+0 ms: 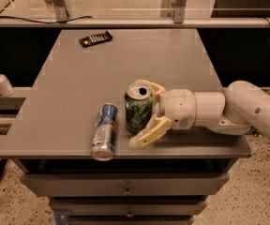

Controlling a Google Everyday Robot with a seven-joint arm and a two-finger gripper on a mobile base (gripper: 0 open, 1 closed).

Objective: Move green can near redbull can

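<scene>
The green can point(138, 110) stands upright on the grey table point(125, 60), near the front edge. The redbull can point(104, 130) lies on its side just left of it, with a small gap between them, one silver end toward the front edge. My gripper point(139, 114) reaches in from the right with its fingers on either side of the green can. One finger point(154, 90) is behind the can. The other finger point(149, 132) is in front, angled away from the can. The gripper looks open around the can.
A black-wrapped snack bar lies at the back left of the table. A white pump bottle point(0, 82) stands on a ledge to the left. Drawers point(125, 190) sit under the tabletop. My arm point(247, 109) crosses the table's right front corner.
</scene>
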